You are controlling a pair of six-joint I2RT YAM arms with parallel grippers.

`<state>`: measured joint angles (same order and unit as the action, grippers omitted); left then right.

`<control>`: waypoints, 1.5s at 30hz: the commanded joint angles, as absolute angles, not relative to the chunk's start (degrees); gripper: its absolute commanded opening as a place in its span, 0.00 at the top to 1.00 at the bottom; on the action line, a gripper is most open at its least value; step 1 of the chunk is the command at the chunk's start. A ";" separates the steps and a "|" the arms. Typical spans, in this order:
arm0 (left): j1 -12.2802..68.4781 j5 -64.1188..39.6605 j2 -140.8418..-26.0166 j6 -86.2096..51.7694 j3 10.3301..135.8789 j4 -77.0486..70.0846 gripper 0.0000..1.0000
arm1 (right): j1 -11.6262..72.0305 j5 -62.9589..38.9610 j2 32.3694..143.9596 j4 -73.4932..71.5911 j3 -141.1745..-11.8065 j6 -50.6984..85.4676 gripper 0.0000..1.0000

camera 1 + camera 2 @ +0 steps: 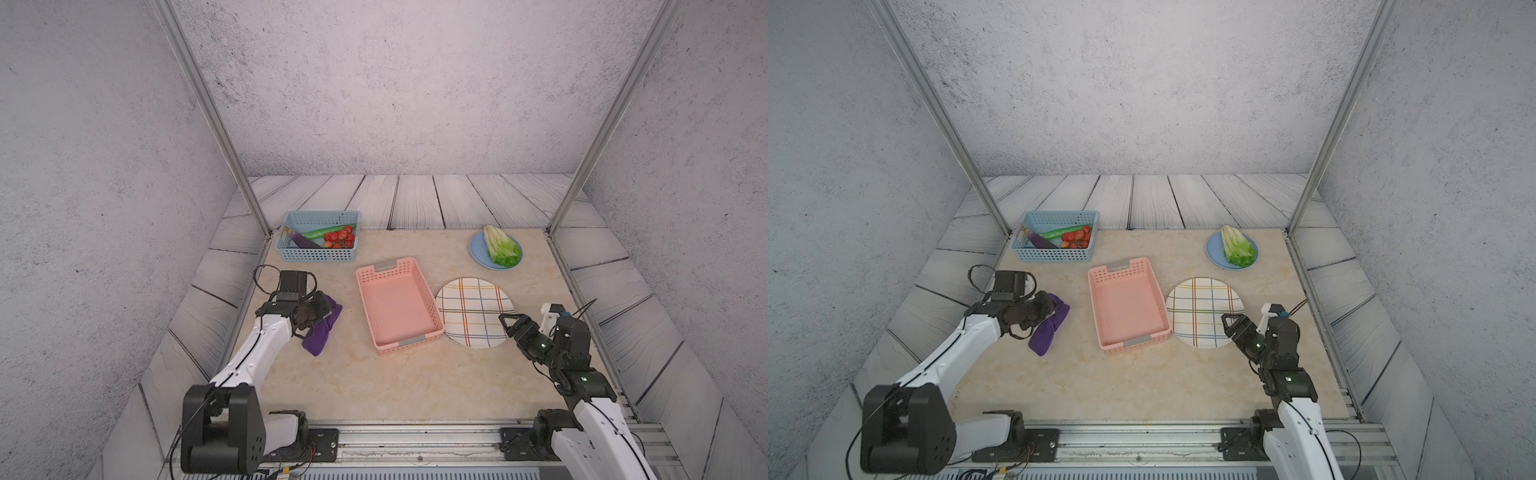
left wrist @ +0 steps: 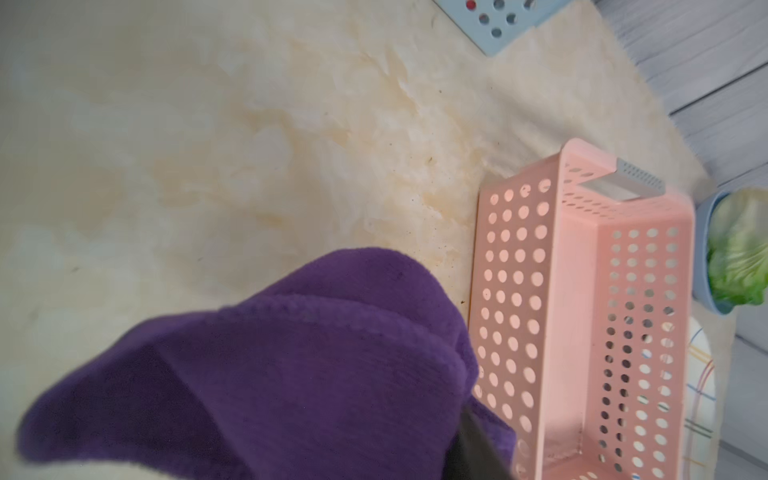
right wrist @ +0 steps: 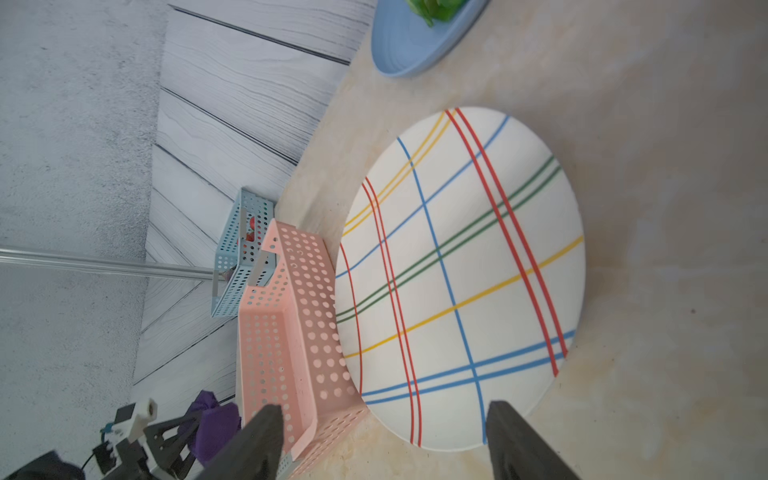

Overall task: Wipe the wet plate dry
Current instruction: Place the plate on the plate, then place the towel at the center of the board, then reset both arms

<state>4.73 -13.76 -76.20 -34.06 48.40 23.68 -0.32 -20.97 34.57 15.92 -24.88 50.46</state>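
The plate (image 1: 473, 311) (image 1: 1202, 311) is white with coloured crossing lines and lies on the marble top, its left edge against a pink basket. My right gripper (image 1: 509, 323) (image 3: 386, 436) hovers at the plate's (image 3: 457, 270) near right rim, open, with nothing between its fingers. A purple cloth (image 1: 322, 332) (image 1: 1050, 332) hangs crumpled above the left side of the table. My left gripper (image 1: 326, 311) holds it. In the left wrist view the cloth (image 2: 291, 365) covers the jaws, and only one dark finger (image 2: 469, 449) shows.
The empty pink basket (image 1: 388, 266) stands mid-table between cloth and plate. A blue basket (image 1: 318, 255) with vegetables sits at the back left. A blue plate (image 1: 476, 249) with lettuce sits at the back right. Metal frame posts rise at both back corners.
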 commanded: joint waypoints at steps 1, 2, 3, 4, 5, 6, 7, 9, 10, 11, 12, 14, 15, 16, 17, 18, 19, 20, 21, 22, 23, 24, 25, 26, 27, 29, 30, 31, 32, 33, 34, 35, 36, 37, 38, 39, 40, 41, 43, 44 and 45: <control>7.42 -6.98 -76.57 -30.63 48.23 28.32 0.02 | -0.26 -12.98 36.14 21.04 -30.59 42.61 0.20; 8.34 -4.54 -75.48 -30.59 47.86 28.81 0.01 | -0.27 -11.41 37.07 21.92 -31.98 40.24 0.20; 9.01 -2.78 -74.45 -30.51 47.74 29.39 0.01 | -0.27 -9.70 38.16 22.49 -33.11 38.66 0.18; 9.39 -1.49 -73.43 -30.25 47.87 30.35 0.01 | -0.26 -8.28 39.17 22.61 -34.14 37.40 0.17; 9.67 -0.39 -72.53 -29.91 48.26 31.35 0.01 | -0.26 -7.33 40.33 22.02 -34.67 36.22 0.16; 9.74 0.68 -71.63 -29.73 48.66 32.53 0.01 | -0.26 -6.30 41.55 21.07 -35.01 35.28 0.15; 9.83 1.68 -70.04 -29.64 48.84 33.08 0.01 | -0.26 -5.34 42.70 19.84 -35.20 34.38 0.15; 9.90 4.10 -66.33 -29.50 48.87 33.60 0.01 | -0.26 -2.98 45.40 16.86 -34.91 32.48 0.15; 9.86 5.80 -64.34 -29.13 48.93 33.82 0.01 | -0.26 -1.67 46.73 15.40 -34.74 31.46 0.14; 9.89 7.90 -62.50 -28.59 49.03 33.85 0.01 | -0.26 -0.18 48.20 13.66 -34.21 30.37 0.14; 9.87 10.42 -60.83 -27.95 49.04 33.55 0.01 | -0.26 1.52 49.61 11.24 -33.40 29.67 0.14; 9.85 16.60 -57.75 -26.36 47.80 30.74 0.01 | -0.26 5.31 53.17 5.78 -31.02 27.16 0.14; 9.86 19.52 -56.34 -25.47 46.14 27.64 0.01 | -0.26 6.83 55.09 2.55 -29.59 25.85 0.14; 9.86 22.08 -54.93 -24.19 43.58 23.49 0.01 | -0.26 8.40 57.44 -0.68 -28.49 24.75 0.14; 9.81 24.21 -53.56 -22.63 40.72 19.15 0.01 | -0.26 10.04 59.89 -4.40 -27.44 24.67 0.14; 9.80 25.86 -52.41 -20.81 37.72 14.24 0.01 | -0.92 11.45 61.83 -3.66 -29.37 25.44 0.14; 9.83 26.94 -51.85 -18.75 34.54 9.36 0.01 | -1.24 11.30 63.81 -1.60 -31.60 23.71 0.14; 9.82 27.45 -51.62 -16.68 31.85 4.65 0.01 | -0.99 11.34 65.74 -2.30 -32.59 21.12 0.14; 9.84 27.66 -51.64 -14.37 29.16 0.24 0.03 | -0.97 12.18 67.60 -4.97 -32.68 19.65 0.14; 9.78 28.10 -52.14 -12.41 26.87 -3.46 0.04 | -0.97 13.60 69.37 -7.82 -32.79 18.25 0.14; 9.78 28.90 -52.88 -11.18 25.18 -6.64 0.05 | -1.01 15.05 71.05 -10.50 -32.58 17.43 0.14; 9.80 29.34 -53.73 -9.85 24.04 -8.81 0.06 | -1.01 16.25 72.65 -12.60 -32.11 17.10 0.13; 9.76 29.82 -55.02 -8.83 23.64 -10.22 0.06 | -0.97 17.17 74.12 -15.41 -31.53 16.60 0.14; 9.70 30.06 -56.47 -8.42 23.80 -10.46 0.06 | -0.97 17.87 75.88 -19.27 -30.23 15.59 0.14; 9.73 29.70 -58.29 -7.58 24.35 -10.92 0.06 | -0.97 18.37 77.75 -23.81 -28.76 14.18 0.14; 9.61 27.36 -62.83 -5.75 24.76 -14.87 0.06 | -0.82 19.89 81.61 -34.33 -26.90 11.58 0.13; 9.63 26.46 -64.80 -5.38 24.98 -16.46 0.06 | -0.86 19.26 82.60 -34.57 -27.26 11.42 0.12; 9.55 25.55 -66.36 -4.91 25.23 -18.15 0.06 | -0.24 19.91 83.66 -34.95 -27.70 10.51 0.12; 9.46 24.85 -68.06 -4.55 25.49 -19.57 0.06 | 0.79 18.66 84.37 -36.02 -27.38 8.77 0.11; 9.30 24.34 -69.50 -4.37 25.78 -20.88 0.06 | 1.23 15.31 85.56 -39.20 -25.77 6.66 0.03; 8.93 23.52 -70.88 -4.14 26.03 -22.34 0.06 | 1.30 13.72 88.60 -46.57 -22.60 5.51 0.02; 8.43 22.39 -72.12 -3.68 26.20 -23.61 0.06 | 0.91 13.69 91.25 -58.63 -20.08 5.44 0.01; 7.88 21.35 -73.41 -3.14 26.32 -25.34 0.06 | 0.51 12.94 89.26 -56.45 -20.11 6.01 0.01; 7.16 20.13 -74.86 -2.52 26.25 -27.11 0.06 | 0.23 12.44 86.73 -48.28 -22.48 6.87 0.01; 6.61 19.42 -76.33 -1.86 26.23 -28.95 0.06 | 0.25 12.80 87.05 -45.56 -23.19 6.93 0.01; 6.25 18.85 -77.52 -1.28 26.91 -28.98 0.06 | 0.37 12.43 88.95 -49.45 -22.76 6.01 0.01; 5.86 17.50 -78.43 -0.50 27.38 -30.11 0.06 | 0.52 12.50 90.41 -55.02 -21.60 5.53 0.01; 5.36 16.32 -79.49 -0.22 27.27 -32.86 0.06 | 0.64 12.34 89.60 -54.02 -21.45 5.62 0.01; 4.05 13.30 -82.44 -0.32 27.39 -36.81 0.07 | 0.64 12.35 87.44 -47.31 -23.20 6.14 0.01; 3.62 13.29 -85.18 -0.72 27.56 -38.92 0.07 | 0.65 12.02 87.24 -45.15 -23.87 6.12 0.01; 2.73 11.89 -87.32 -1.01 27.56 -42.22 0.07 | 0.63 11.82 87.74 -45.53 -24.10 5.84 0.01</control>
